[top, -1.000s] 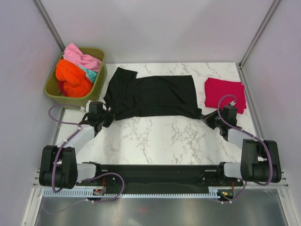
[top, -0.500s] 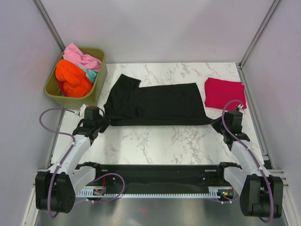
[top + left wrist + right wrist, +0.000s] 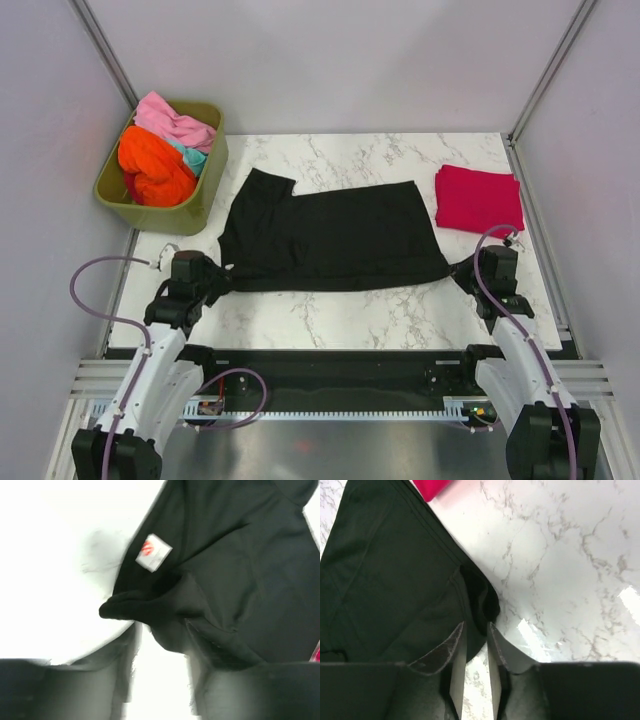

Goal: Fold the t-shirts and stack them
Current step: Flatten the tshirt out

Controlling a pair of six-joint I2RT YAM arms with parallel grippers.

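**Spotter:** Where's the shirt relative to your fingers?

**Operator:** The black t-shirt [image 3: 330, 240] lies flat on the desk [image 3: 340, 310], stretched between my two arms. Its long axis runs from one set of fingers to the other. The collar end, with the neck label [image 3: 153, 552], sits just ahead of the left fingers [image 3: 222, 277]. The hem corner is at the tips of the right fingers [image 3: 462, 270]. From either side the cloth lies forward and inward.

**Spotter:** Are you holding it?

**Operator:** The left fingers are parted and I can see desk through the gap. A bunched fold of collar rests just past their tips, not clamped. The right fingers are only narrowly apart with the hem corner lying between them. I can't tell whether they're pinching it or just straddling it.

**Spotter:** Which arm takes the next fold?

**Operator:** Each is at its own end, so neither is nearer overall. I'd guess the fold goes end over end along that long axis. One sleeve pokes out on the far side, beyond the left fingers.

**Spotter:** And the stack?

**Operator:** The red t-shirt [image 3: 478, 198] is folded, just beyond the right fingers, so the right arm is nearer to it.

**Spotter:** The tub?

**Operator:** The green tub [image 3: 205, 200], beyond the left fingers, holds an orange shirt [image 3: 152, 172], a pink shirt [image 3: 172, 120] and a bit of teal shirt [image 3: 196, 158], all crumpled.
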